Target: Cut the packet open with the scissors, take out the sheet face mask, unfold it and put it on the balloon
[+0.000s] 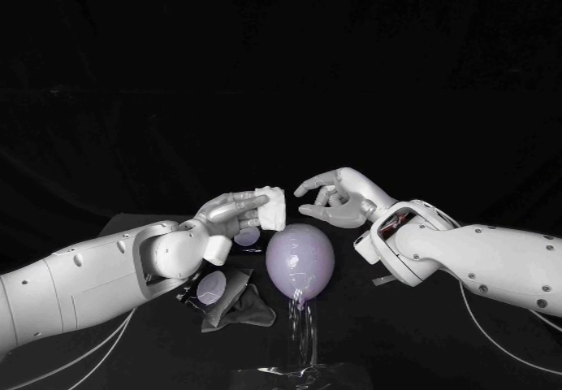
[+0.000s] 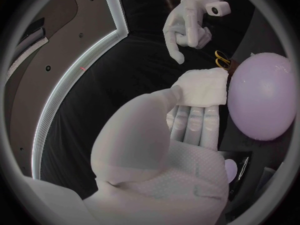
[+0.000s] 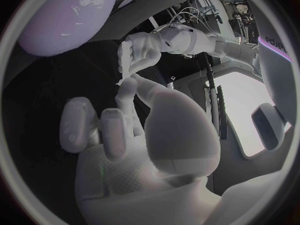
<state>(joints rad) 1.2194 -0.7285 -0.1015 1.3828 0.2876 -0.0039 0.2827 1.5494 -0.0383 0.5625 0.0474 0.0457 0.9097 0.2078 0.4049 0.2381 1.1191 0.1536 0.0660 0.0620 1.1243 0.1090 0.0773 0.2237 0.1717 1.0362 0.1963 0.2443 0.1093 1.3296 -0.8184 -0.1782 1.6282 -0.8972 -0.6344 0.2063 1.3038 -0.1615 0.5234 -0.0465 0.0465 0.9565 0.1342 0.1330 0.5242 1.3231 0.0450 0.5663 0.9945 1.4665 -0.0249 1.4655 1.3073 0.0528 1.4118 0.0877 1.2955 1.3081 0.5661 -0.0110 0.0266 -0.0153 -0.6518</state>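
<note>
Just one mask (image 1: 272,208) in left hand (image 1: 232,214), one balloon (image 1: 300,253).

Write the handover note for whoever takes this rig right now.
Left hand: holds the folded sheet mask just above the balloon.
Right hand: holds nothing, fingers apart, close beside the mask.
Packet: lies on the table next to the balloon, by the left arm.
Scissors: on the table beside the balloon.
Done: the mask is out of the packet.
Left: unfold the mask and put it on the balloon.
</note>
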